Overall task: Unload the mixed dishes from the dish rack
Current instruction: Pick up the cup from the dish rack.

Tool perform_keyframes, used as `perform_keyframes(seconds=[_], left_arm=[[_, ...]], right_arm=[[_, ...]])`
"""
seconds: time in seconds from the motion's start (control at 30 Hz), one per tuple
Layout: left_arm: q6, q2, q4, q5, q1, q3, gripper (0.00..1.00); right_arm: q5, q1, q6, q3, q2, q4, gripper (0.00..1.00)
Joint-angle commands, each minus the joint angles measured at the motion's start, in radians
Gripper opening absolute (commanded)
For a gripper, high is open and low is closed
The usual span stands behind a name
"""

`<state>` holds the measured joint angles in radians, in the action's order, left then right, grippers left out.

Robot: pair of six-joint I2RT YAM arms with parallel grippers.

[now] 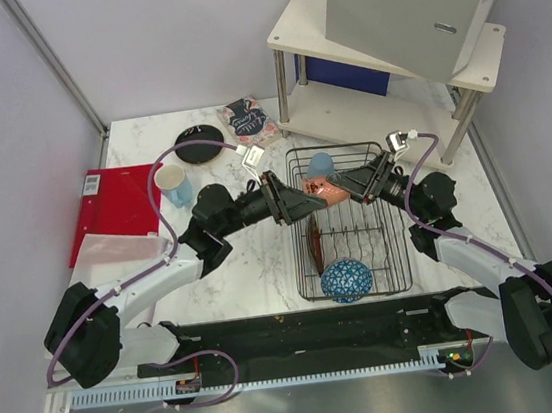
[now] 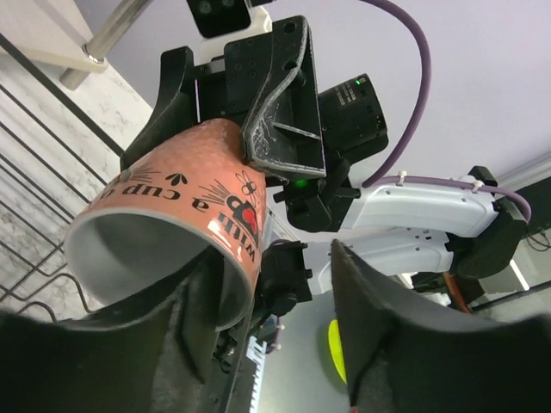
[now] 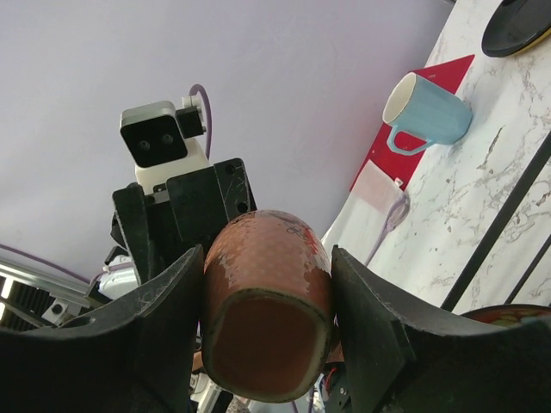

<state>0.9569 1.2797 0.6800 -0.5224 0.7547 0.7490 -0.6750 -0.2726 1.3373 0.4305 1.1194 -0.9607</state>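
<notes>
Two grippers shared the salmon-pink printed mug (image 3: 267,284) above the black wire dish rack (image 1: 360,236): right gripper (image 3: 267,331) clamped its body, left gripper (image 2: 280,344) spread at its rim; left should pinch firmly before right released

The black wire dish rack (image 1: 297,264) stood right of centre on the surface. A salmon-pink mug (image 1: 327,191) with black lettering hung on its side over the rack's far half, clamped in the right pincer (image 3: 267,258). Inside the rack, a light-blue cup (image 1: 320,165) sat at the far end, a dark red-brown plate (image 1: 314,247) stood on edge at the left side, and a blue-and-white patterned bowl (image 1: 347,280) lay at the near end. A second light-blue cup (image 1: 174,186) stood upright on the surface to the left, with a black plate (image 1: 198,144) flat beyond it.
</notes>
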Motion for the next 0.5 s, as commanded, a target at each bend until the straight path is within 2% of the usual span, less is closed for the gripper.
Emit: perform_keyframes(seconds=[0.0, 0.03, 0.13, 0.17, 0.4, 0.43, 0.47], left_arm=[[-0.038, 0.0, 0.016, 0.013, 0.009, 0.033, 0.51], [-0.04, -0.003, 0.016, 0.013, 0.009, 0.032, 0.46], [-0.044, -0.011, 0.013, 0.018, 0.009, 0.024, 0.21], [-0.046, -0.013, 0.009, 0.018, 0.009, 0.024, 0.02], [-0.058, -0.054, -0.006, 0.045, 0.009, 0.003, 0.02], [-0.064, -0.063, -0.014, 0.059, 0.009, 0.003, 0.02], [-0.07, -0.074, -0.042, 0.068, 0.008, 0.001, 0.02]], right_arm=[[0.014, -0.004, -0.016, 0.045, -0.007, -0.062, 0.0], [0.014, -0.004, -0.023, 0.044, -0.007, -0.058, 0.0], [0.014, -0.005, -0.029, 0.039, -0.018, -0.044, 0.0], [0.014, -0.005, -0.035, 0.037, -0.024, -0.036, 0.0], [0.011, -0.005, -0.096, 0.051, -0.064, 0.062, 0.0], [0.009, -0.005, -0.114, 0.06, -0.081, 0.092, 0.1], [0.008, -0.005, -0.137, 0.068, -0.089, 0.159, 0.5]])
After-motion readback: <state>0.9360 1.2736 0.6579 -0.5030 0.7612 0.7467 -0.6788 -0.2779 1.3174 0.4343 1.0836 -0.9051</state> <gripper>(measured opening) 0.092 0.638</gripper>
